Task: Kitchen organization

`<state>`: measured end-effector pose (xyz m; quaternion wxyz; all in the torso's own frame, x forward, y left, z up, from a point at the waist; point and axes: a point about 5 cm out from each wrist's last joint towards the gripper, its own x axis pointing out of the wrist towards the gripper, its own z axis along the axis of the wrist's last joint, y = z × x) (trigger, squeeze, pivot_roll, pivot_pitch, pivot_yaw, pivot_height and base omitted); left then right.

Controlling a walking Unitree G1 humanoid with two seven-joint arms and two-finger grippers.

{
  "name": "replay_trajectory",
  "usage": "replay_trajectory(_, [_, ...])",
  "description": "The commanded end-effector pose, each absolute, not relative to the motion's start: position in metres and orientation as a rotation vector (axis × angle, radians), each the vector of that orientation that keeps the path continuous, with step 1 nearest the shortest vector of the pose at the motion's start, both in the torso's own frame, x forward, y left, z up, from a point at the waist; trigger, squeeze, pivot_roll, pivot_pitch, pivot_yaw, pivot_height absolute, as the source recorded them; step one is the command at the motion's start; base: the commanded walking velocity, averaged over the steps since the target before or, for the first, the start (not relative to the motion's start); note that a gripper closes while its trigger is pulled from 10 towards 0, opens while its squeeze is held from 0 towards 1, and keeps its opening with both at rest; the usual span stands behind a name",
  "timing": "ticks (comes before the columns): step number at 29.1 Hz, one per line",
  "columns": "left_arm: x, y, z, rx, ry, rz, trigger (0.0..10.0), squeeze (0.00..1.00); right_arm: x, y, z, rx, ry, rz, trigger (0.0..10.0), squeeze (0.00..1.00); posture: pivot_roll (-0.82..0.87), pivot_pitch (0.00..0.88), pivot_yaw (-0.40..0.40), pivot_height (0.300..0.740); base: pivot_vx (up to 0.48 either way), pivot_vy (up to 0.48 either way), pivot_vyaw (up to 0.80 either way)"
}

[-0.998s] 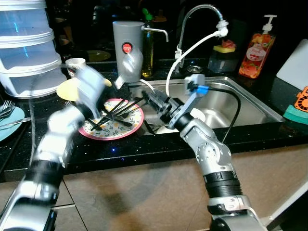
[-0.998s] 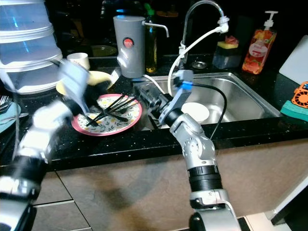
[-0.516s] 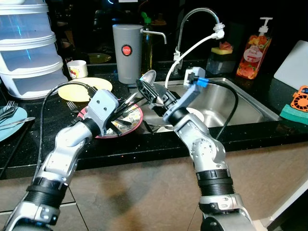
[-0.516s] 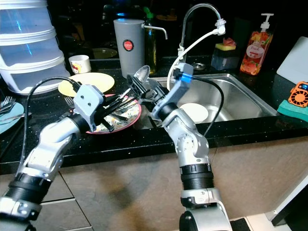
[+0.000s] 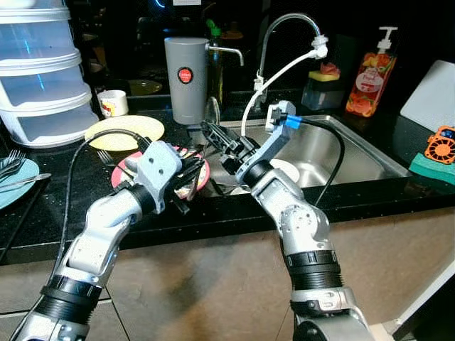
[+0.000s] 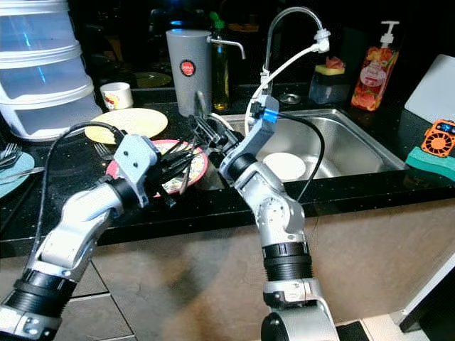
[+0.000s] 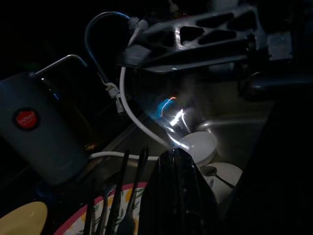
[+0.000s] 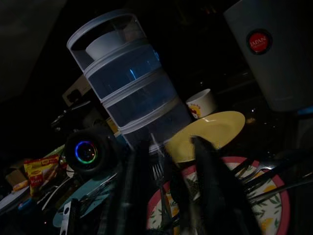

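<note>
A floral plate with a red rim (image 5: 201, 169) lies on the black counter and carries several black cutlery pieces (image 7: 117, 196). My left gripper (image 5: 189, 182) hovers over its front right edge. Its fingers (image 7: 177, 166) are pressed shut on a silver spoon. My right gripper (image 5: 217, 135) reaches over from the sink side. It stands just above the plate's far right edge, its fingers apart. The spoon's bowl points up and shows edge-on. The two grippers are close together, the right one slightly higher.
Behind the plate stand a grey dispenser (image 5: 187, 78), a yellow plate (image 5: 124, 129), a cup (image 5: 112, 103) and stacked clear containers (image 5: 39, 71). The sink (image 5: 341, 145) holds a white dish (image 5: 286, 168) under the faucet (image 5: 284, 21). A blue plate (image 5: 14, 186) with forks lies far left.
My left arm swung from the plate's left side to its front right edge. My right gripper stayed at about the same height, and the spoon has turned edge-on.
</note>
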<state>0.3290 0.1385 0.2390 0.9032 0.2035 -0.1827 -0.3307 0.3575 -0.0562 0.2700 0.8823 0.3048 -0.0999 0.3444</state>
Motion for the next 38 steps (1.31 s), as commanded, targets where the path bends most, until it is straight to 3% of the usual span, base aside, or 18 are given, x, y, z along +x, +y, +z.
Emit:
replay_trajectory(1, [0.328, 0.139, 0.238, 0.416, -0.364, -0.677, 0.0, 0.00, 0.357, -0.055, 0.276, 0.647, -0.218, 0.730, 0.0, 0.00, 0.05, 0.021, 0.006, 0.740, 0.000, 0.000, 0.00])
replay_trajectory(4, [0.328, 0.140, 0.238, 0.418, -0.364, -0.672, 0.0, 0.00, 0.357, -0.055, 0.276, 0.648, -0.219, 0.729, 0.0, 0.00, 0.05, 0.021, 0.006, 0.740, 0.000, 0.000, 0.00])
replay_trajectory(5, [0.328, 0.140, 0.238, 0.420, -0.363, -0.667, 6.2, 1.00, 0.357, -0.055, 0.276, 0.650, -0.219, 0.727, 0.0, 0.00, 0.05, 0.028, 0.004, 0.740, 0.000, 0.000, 0.00])
replay_trajectory(6, [0.328, 0.140, 0.238, 0.419, -0.361, -0.666, 10.0, 1.00, 0.357, -0.056, 0.277, 0.657, -0.220, 0.723, 0.0, 0.00, 0.05, 0.032, 0.002, 0.740, 0.000, 0.000, 0.00])
replay_trajectory(21, [0.335, 0.149, 0.242, 0.472, -0.354, -0.574, 10.0, 1.00, 0.359, -0.062, 0.277, 0.666, -0.231, 0.678, 0.0, 0.00, 0.06, 0.044, 0.003, 0.740, 0.000, 0.000, 0.00])
replay_trajectory(22, [0.335, 0.149, 0.242, 0.476, -0.353, -0.572, 10.0, 0.84, 0.360, -0.062, 0.277, 0.664, -0.231, 0.672, 0.0, 0.00, 0.06, 0.045, 0.005, 0.740, 0.000, 0.000, 0.00])
replay_trajectory(23, [0.335, 0.150, 0.242, 0.481, -0.351, -0.571, 10.0, 0.16, 0.360, -0.063, 0.277, 0.663, -0.231, 0.667, 0.0, 0.00, 0.06, 0.045, 0.005, 0.740, 0.000, 0.000, 0.00])
replay_trajectory(24, [0.335, 0.150, 0.242, 0.481, -0.351, -0.571, 10.0, 0.16, 0.360, -0.063, 0.277, 0.663, -0.231, 0.667, 0.0, 0.00, 0.06, 0.045, 0.005, 0.740, 0.000, 0.000, 0.00])
replay_trajectory(25, [0.336, 0.150, 0.242, 0.483, -0.350, -0.570, 10.0, 0.00, 0.360, -0.064, 0.277, 0.662, -0.231, 0.664, 0.0, 0.00, 0.06, 0.046, 0.007, 0.740, 0.000, 0.000, 0.00])
replay_trajectory(31, [0.335, 0.149, 0.241, 0.488, -0.349, -0.571, 10.0, 0.00, 0.361, -0.066, 0.276, 0.654, -0.231, 0.654, 0.4, 0.00, 0.06, 0.045, 0.008, 0.740, 0.000, 0.000, 0.00])
replay_trajectory(34, [0.336, 0.149, 0.241, 0.492, -0.351, -0.568, 10.0, 0.00, 0.361, -0.066, 0.276, 0.648, -0.229, 0.650, 3.5, 0.00, 0.06, 0.045, 0.008, 0.740, 0.000, 0.000, 0.00])
replay_trajectory(38, [0.336, 0.149, 0.242, 0.495, -0.354, -0.562, 10.0, 0.00, 0.362, -0.066, 0.276, 0.644, -0.229, 0.648, 4.7, 0.00, 0.06, 0.044, 0.007, 0.740, 0.000, 0.000, 0.00])
